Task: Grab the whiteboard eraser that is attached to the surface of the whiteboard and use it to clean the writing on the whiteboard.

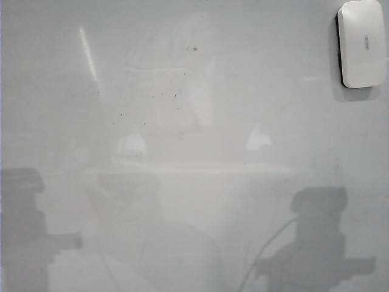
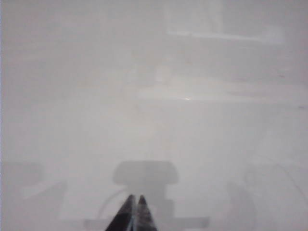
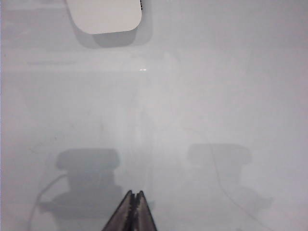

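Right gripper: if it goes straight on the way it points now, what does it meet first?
The shut right gripper points over bare whiteboard toward the whiteboard eraser. Probably it meets the eraser's right part first; depth is unclear, so it could touch the board earlier.

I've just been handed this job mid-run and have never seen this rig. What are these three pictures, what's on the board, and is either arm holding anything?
You are looking at a two-armed robot, each arm ending in a two-finger gripper.

The exterior view comes from a fixed camera facing the whiteboard. The arms themselves are not in it, only their grey shadows low on each side. The whiteboard eraser sits on the board at the upper right corner, untouched. A few tiny dark specks dot the middle; I cannot make out any writing.

The other two views come from cameras on the wrists. The left gripper shows as two dark fingers pressed together, holding nothing, over bare board. The right gripper is likewise shut and empty, and the eraser lies ahead of it, well apart.

So nothing is held yet.
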`<state>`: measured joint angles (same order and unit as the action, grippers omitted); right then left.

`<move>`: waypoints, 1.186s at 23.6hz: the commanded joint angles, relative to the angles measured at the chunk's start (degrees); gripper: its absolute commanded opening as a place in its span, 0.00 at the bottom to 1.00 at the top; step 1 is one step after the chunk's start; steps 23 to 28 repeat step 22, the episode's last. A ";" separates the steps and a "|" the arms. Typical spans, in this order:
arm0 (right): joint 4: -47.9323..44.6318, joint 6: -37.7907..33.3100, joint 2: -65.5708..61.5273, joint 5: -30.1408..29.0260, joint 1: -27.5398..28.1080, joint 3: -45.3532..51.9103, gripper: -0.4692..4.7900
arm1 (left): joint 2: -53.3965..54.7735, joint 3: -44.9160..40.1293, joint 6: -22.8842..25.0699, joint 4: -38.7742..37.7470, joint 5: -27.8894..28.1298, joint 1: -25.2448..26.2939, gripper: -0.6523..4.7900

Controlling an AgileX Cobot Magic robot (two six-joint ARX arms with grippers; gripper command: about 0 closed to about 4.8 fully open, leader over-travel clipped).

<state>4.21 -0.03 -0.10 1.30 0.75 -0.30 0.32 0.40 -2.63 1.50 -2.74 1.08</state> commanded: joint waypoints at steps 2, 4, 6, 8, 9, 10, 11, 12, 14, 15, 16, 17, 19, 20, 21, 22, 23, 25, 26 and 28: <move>-0.55 0.13 0.11 0.07 -0.02 0.22 0.09 | 0.04 0.04 -0.17 0.68 -3.96 0.00 0.11; -0.55 0.11 0.11 0.07 -0.02 0.22 0.09 | 0.04 0.04 0.72 0.68 -3.98 0.00 0.11; -0.55 0.13 0.11 0.07 -0.02 0.22 0.09 | 0.07 0.04 0.70 0.72 -3.93 0.00 0.11; -0.55 0.13 0.11 0.07 -0.02 0.22 0.09 | 0.07 0.04 0.70 0.72 -3.96 0.00 0.11; -0.55 0.13 0.11 0.07 -0.02 0.22 0.09 | 0.07 0.04 0.68 0.72 -3.96 0.00 0.11; -0.52 0.13 0.11 0.07 -0.02 0.22 0.09 | 0.07 0.04 0.70 0.72 -3.93 0.02 0.11; -0.55 0.13 0.11 0.07 -0.02 0.22 0.09 | 0.07 0.04 0.70 0.72 -3.93 0.04 0.11; -0.55 0.13 0.11 0.07 -0.02 0.22 0.09 | 0.07 0.04 0.70 0.72 -3.93 0.07 0.11; -0.55 0.13 0.11 0.07 -0.02 0.22 0.09 | 0.07 0.04 0.70 0.72 -3.93 0.07 0.11; -0.55 0.11 0.11 0.07 -0.02 0.22 0.09 | 0.07 0.04 0.70 0.72 -3.93 0.07 0.11; -0.55 0.13 0.11 0.07 -0.02 0.22 0.09 | 0.07 0.04 0.70 0.72 -3.93 0.04 0.11; -0.55 0.13 0.11 0.07 -0.02 0.22 0.09 | 0.07 0.04 0.70 0.72 -3.93 0.07 0.11; -0.55 0.13 0.11 0.07 -0.02 0.22 0.09 | 0.07 0.04 0.70 0.72 -3.96 0.04 0.11; -0.55 0.13 0.11 0.07 -0.02 0.22 0.09 | 0.07 0.04 0.70 0.72 -3.93 0.04 0.11; -0.55 0.13 0.11 0.07 -0.02 0.22 0.09 | 0.07 0.04 0.70 0.72 -3.93 0.04 0.11; -0.55 0.11 0.11 0.07 -0.02 0.22 0.09 | 0.07 0.04 0.70 0.72 -3.93 0.04 0.11; -0.55 0.11 0.11 0.07 -0.02 0.22 0.09 | 0.07 0.04 0.70 0.72 -3.93 0.04 0.11; -0.55 0.11 0.11 0.07 -0.02 0.22 0.09 | 0.07 0.04 0.70 0.72 -3.93 0.04 0.11; -0.55 0.11 0.11 0.07 -0.02 0.22 0.09 | 0.07 0.04 0.70 0.72 -3.93 0.04 0.11; -0.55 0.11 0.11 0.07 -0.02 0.22 0.09 | 0.07 0.04 0.70 0.72 -3.93 0.04 0.11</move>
